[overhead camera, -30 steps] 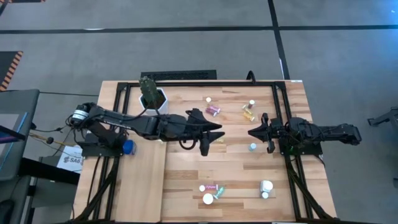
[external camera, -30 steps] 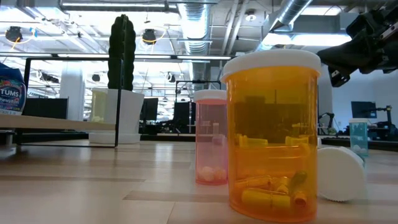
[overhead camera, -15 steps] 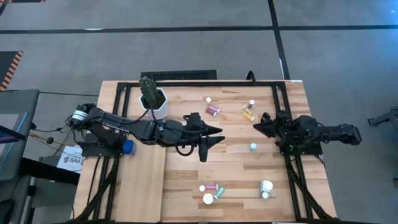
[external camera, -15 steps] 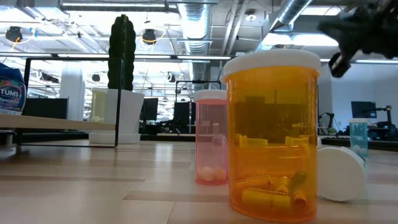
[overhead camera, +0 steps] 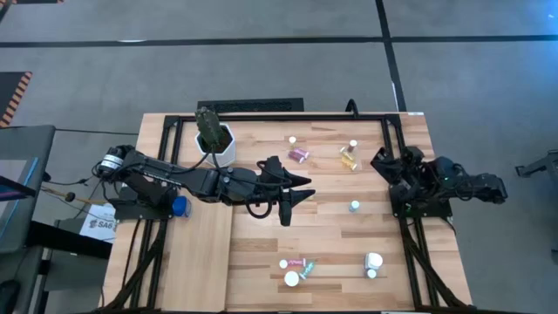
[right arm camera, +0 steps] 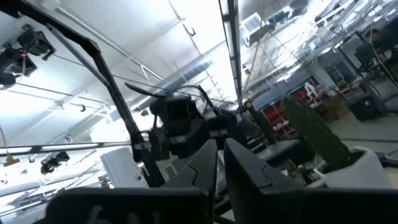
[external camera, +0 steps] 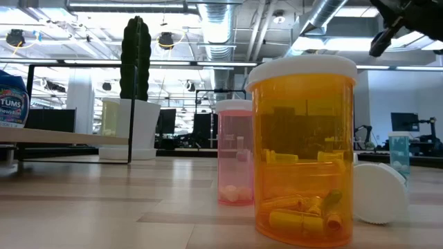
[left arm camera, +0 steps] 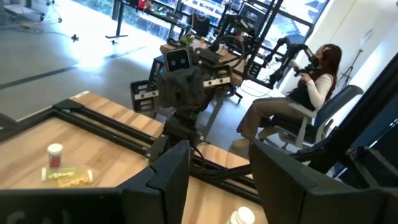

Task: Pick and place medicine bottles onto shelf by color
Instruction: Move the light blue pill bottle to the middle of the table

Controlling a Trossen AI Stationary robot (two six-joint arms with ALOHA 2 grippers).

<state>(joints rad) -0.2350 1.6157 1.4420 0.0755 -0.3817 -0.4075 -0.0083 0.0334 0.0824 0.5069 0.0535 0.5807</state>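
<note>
Standing upright: one amber bottle [external camera: 302, 149], one pink bottle [external camera: 235, 152].

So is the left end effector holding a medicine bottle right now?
No. In the left wrist view the left end effector stands open with nothing between its fingers, only the room beyond.

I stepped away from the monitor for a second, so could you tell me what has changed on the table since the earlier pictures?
The right gripper, shut and empty, has pulled back from the table's middle toward the far right edge and tipped upward. The left gripper shifted only slightly and then held over the centre, open, holding nothing. The medicine bottles, such as the blue one and the amber one, the plant pot and the shelf stayed put.
</note>
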